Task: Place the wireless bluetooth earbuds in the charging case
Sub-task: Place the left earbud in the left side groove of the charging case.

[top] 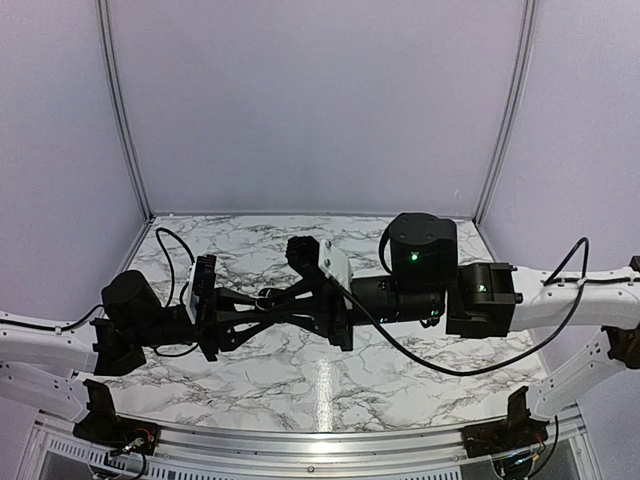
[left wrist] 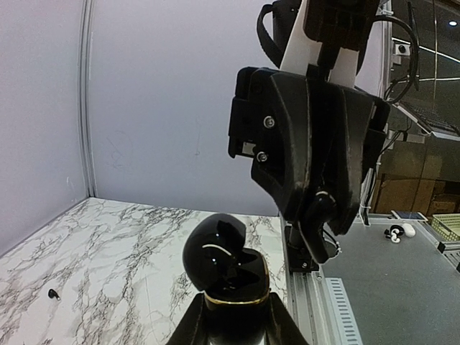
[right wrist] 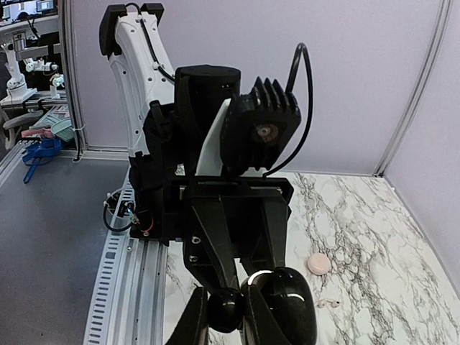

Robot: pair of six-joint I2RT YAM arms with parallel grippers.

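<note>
The left fingers [left wrist: 192,327] are closed on a glossy black lump [left wrist: 224,262] with a gold band, the charging case, which is held aloft by its lower half. The right fingers [left wrist: 320,215] are pressed together just beside the lump, tips nearly sideways. Whether anything tiny is pinched between them cannot be told. A pale round thing [right wrist: 318,264] is seen lying on the marble counter [top: 250,380], below the lump and well apart from it, touched by neither arm. A tiny black bean, judged to be one earbud [left wrist: 52,293], also lies on the counter well apart from the lump; the second cannot be found. Several failures are to be feared. The lump is rounded and slick, so it could be squeezed out of the pinch and dropped. With both wrists crowded around the lump, a careless reach could bring the fingers into collision. The earbud is so small that it could be flicked away by a closing grip — and the case could be knocked askew if approached off-centre.
</note>
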